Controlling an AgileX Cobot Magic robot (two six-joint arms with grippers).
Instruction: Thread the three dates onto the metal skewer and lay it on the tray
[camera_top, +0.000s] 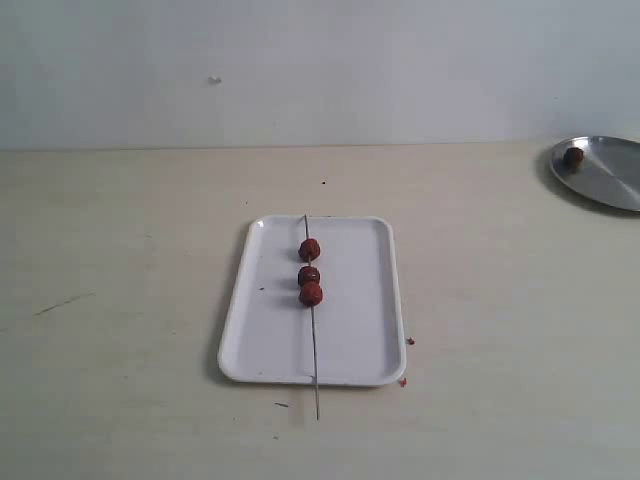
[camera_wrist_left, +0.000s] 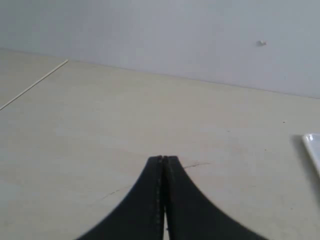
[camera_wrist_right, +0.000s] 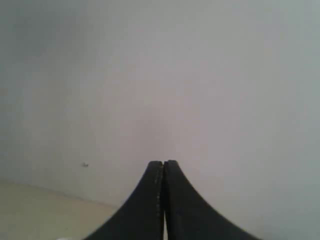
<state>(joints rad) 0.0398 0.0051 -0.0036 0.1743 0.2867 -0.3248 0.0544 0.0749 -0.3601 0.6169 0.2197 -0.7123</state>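
The skewer (camera_top: 314, 345) lies lengthwise down the middle of the tray (camera_top: 270, 340), with the three dates (camera_top: 309, 274) strung on its far half. The two nearer ones touch and the third sits a little apart. The skewer's near end pokes out over the tray's rim onto the table (camera_top: 120, 380). Far off to the right a plate (camera_top: 610, 180) holds one more fruit (camera_top: 573, 156). The left gripper (camera_wrist_left: 163, 159) has its fingers pressed together over bare table. The right gripper (camera_wrist_right: 163, 163) is the same, fingers together and empty, facing the wall (camera_wrist_right: 200, 75).
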